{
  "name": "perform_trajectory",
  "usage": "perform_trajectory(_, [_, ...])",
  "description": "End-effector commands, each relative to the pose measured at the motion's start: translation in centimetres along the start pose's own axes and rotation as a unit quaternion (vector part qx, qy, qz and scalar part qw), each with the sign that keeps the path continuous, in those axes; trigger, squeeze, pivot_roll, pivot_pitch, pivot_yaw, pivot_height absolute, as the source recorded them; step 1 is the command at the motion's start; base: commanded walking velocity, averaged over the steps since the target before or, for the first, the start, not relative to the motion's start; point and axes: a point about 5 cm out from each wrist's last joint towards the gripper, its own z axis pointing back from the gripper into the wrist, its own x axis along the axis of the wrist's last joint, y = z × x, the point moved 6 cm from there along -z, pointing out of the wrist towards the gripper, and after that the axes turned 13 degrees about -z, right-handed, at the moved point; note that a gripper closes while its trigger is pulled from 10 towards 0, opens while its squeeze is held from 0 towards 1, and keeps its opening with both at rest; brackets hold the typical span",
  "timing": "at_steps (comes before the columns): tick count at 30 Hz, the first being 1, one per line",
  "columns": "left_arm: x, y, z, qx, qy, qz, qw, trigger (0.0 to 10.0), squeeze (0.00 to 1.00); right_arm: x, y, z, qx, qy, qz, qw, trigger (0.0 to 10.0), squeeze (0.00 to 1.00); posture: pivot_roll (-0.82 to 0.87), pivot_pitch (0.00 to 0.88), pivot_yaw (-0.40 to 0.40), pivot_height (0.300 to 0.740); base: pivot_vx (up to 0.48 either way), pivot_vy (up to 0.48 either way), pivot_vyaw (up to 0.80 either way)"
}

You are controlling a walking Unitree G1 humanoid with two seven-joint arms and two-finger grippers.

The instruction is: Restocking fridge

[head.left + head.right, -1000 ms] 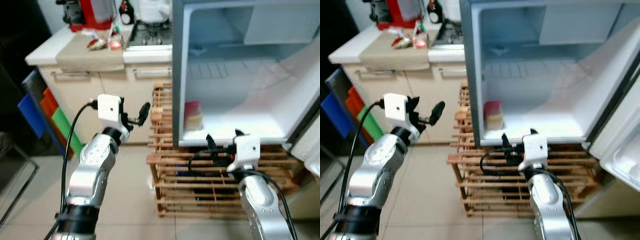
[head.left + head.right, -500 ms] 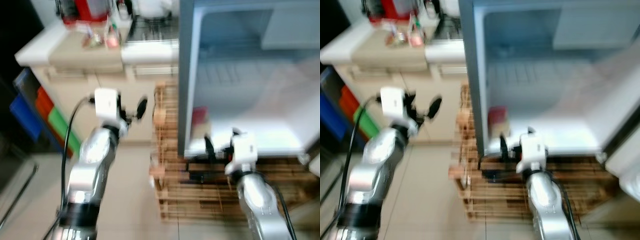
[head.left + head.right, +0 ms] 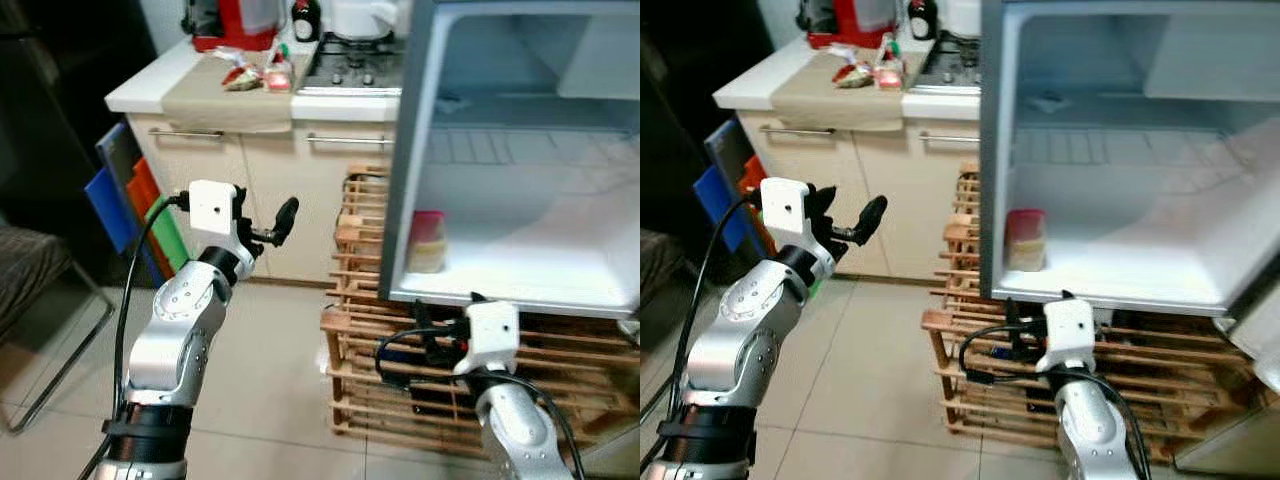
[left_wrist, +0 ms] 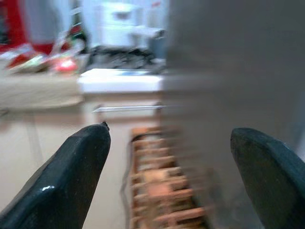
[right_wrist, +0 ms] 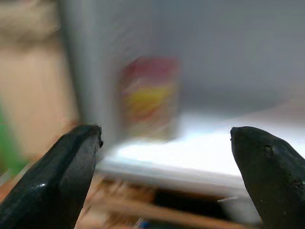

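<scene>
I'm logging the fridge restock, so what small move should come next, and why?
Probably move the left gripper to the edge of the fridge. Both grippers are open and hold nothing, and the fridge holds just one jar.

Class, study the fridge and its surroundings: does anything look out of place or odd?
The open fridge stands on a stack of wooden pallets rather than the floor, and holds one red-lidded container. Snack packets lie scattered on the counter.

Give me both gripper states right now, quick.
Left gripper: open, holding nothing.
Right gripper: open, holding nothing, fingers apart facing the red-lidded container in the fridge.
</scene>
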Motion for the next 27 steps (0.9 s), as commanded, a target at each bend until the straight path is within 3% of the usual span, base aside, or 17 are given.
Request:
perform_trajectory(1, [1.1, -0.5, 0.1, -0.014, -0.017, 0.004, 1.0, 10.0, 0.0, 1.4, -1.4, 0.5, -0.029, -0.024, 0.011, 0.999, 10.0, 0.05, -0.08, 0.0, 0.098, 0.74, 0.428, 0.0, -0.74])
perform_trajectory(8, [0.4, -0.5, 1.2, 0.005, -0.006, 0.028, 1.0, 10.0, 0.0, 0.7, -1.9, 0.4, -0.032, -0.008, 0.018, 0.999, 10.0, 0.04, -0.09, 0.0, 0.092, 0.74, 0.423, 0.0, -0.42])
perform_trajectory(11, [1.2, 0.6, 1.2, 0.046, -0.021, 0.005, 0.999, 10.0, 0.0, 1.0, -1.0, -0.2, -0.007, -0.008, 0.021, 1.0, 10.0, 0.04, -0.09, 0.0, 0.078, 0.74, 0.381, 0.17, 0.0])
perform_trajectory(14, [1.6, 1.0, 1.3, 0.057, -0.027, 0.01, 0.998, 10.0, 0.0, 0.9, -0.7, -0.3, 0.001, -0.005, 0.021, 1.0, 10.0, 0.04, -0.08, 0.0, 0.076, 0.74, 0.11, 0.0, 0.0])
perform_trajectory(23, [1.7, 0.3, 1.0, 0.043, -0.025, 0.002, 0.999, 10.0, 0.0, 0.0, 1.0, -0.6, 0.043, 0.014, 0.008, 0.999, 10.0, 0.04, -0.08, 0.0, 0.068, 0.74, 0.0, 0.0, 0.0])
perform_trajectory(27, [1.0, -1.5, 1.4, -0.011, 0.007, 0.009, 1.0, 10.0, 0.0, -0.9, 0.9, -0.1, 0.046, 0.039, 0.001, 0.998, 10.0, 0.04, -0.07, 0.0, 0.069, 0.74, 0.0, 0.0, 0.0])
